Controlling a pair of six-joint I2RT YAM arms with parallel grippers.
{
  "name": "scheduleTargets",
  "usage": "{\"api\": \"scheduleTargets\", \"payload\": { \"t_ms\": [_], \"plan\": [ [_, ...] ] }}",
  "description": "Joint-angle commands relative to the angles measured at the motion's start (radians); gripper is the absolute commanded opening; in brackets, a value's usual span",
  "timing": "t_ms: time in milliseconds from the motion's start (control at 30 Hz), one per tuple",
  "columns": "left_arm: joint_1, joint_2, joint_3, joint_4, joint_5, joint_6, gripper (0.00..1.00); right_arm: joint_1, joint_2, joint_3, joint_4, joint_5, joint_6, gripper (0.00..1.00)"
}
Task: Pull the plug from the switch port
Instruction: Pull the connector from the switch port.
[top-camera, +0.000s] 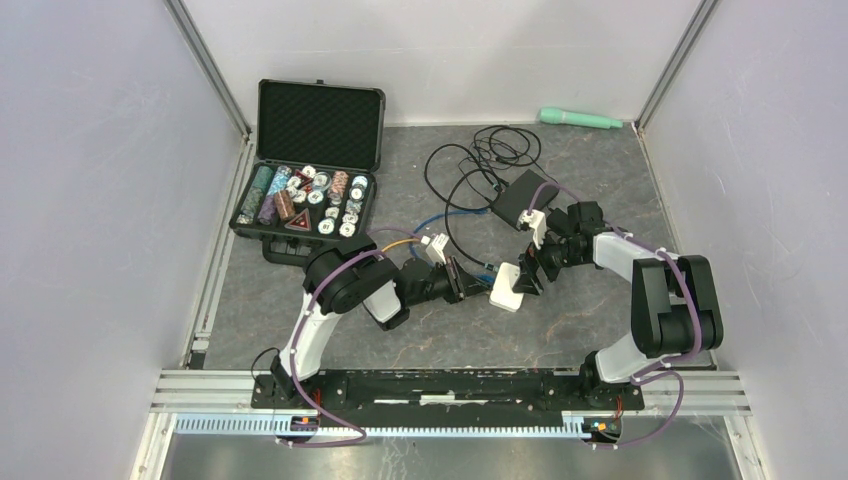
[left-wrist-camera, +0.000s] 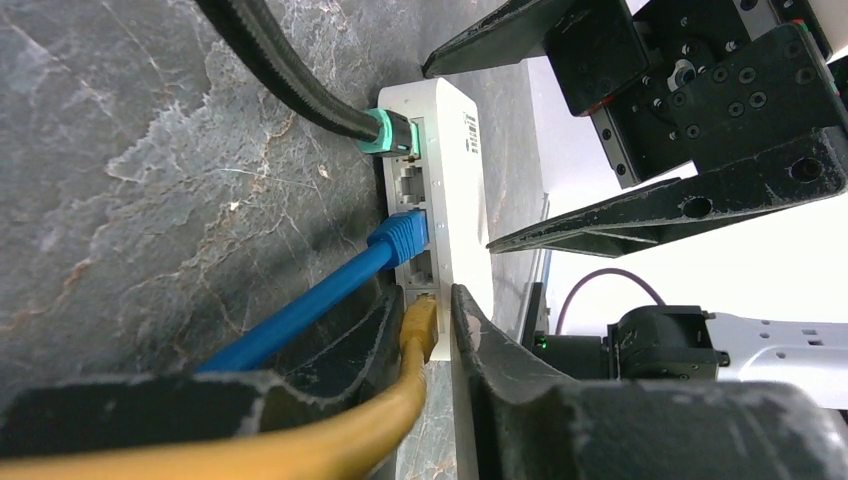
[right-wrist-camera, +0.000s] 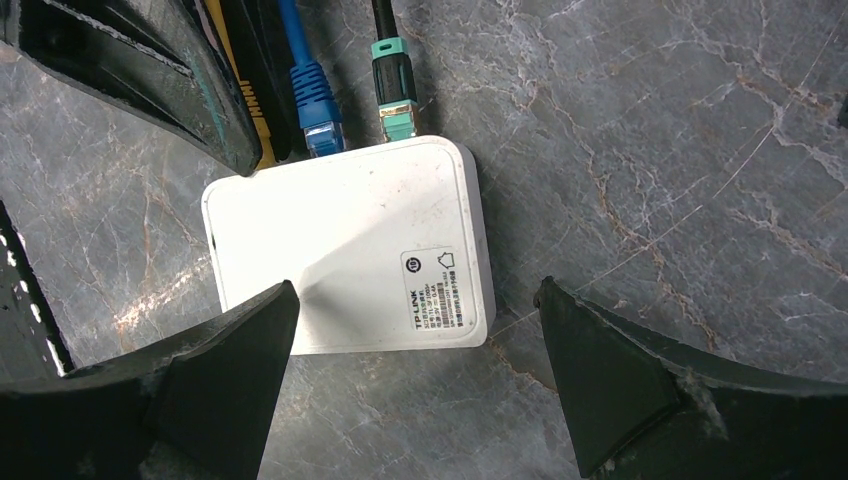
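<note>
**Yellow plug seated in the switch, left tool narrow around it**

The white switch (top-camera: 507, 287) lies flat on the bench (top-camera: 450, 330), near its middle and between the two arms. Three plugs sit in ports along one side of it. There is a green plug (left-wrist-camera: 392, 133) on a black cable, then a blue plug (left-wrist-camera: 402, 237), and a yellow plug (left-wrist-camera: 420, 325) at the end nearest the left arm.

The left tool (left-wrist-camera: 425, 345) is narrow, with one finger on each side of the yellow plug. One finger lies against the plug, and a sliver of white shows beside the other. I cannot tell whether it truly grips.

The right tool (right-wrist-camera: 415, 335) is spread wide over the switch end opposite the ports. One finger overlaps a corner of the switch, and the other stands apart over bare bench. Whether either touches the switch is unclear.

An open case (top-camera: 310, 170) of chips sits at the rear left. A black box (top-camera: 520, 197) with tangled cables lies just behind the switch.
</note>
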Motion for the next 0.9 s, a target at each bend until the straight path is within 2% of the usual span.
{"api": "scheduleTargets", "payload": {
  "t_ms": [0,100,233,300,367,633,867],
  "plan": [
    [0.001,0.042,-0.019,-0.105,-0.018,-0.002,0.25,-0.006,0.023,-0.005,-0.023,0.017,-0.026,0.98],
    [0.004,0.042,-0.015,-0.104,-0.011,-0.01,0.26,-0.008,0.028,-0.005,-0.025,0.017,-0.028,0.98],
    [0.007,0.039,-0.014,-0.091,-0.004,-0.024,0.37,-0.009,0.035,-0.002,-0.029,0.017,-0.033,0.98],
    [0.009,0.037,-0.019,-0.089,-0.003,-0.028,0.39,-0.01,0.035,-0.002,-0.031,0.017,-0.034,0.98],
    [0.013,0.036,-0.023,-0.087,-0.003,-0.031,0.39,-0.011,0.038,-0.002,-0.034,0.017,-0.037,0.98],
    [0.03,0.031,-0.029,-0.095,0.017,-0.031,0.28,-0.013,0.047,0.001,-0.042,0.014,-0.043,0.98],
    [0.03,0.028,-0.026,-0.104,0.03,-0.039,0.33,-0.015,0.051,0.004,-0.048,0.014,-0.049,0.98]
  ]
}}
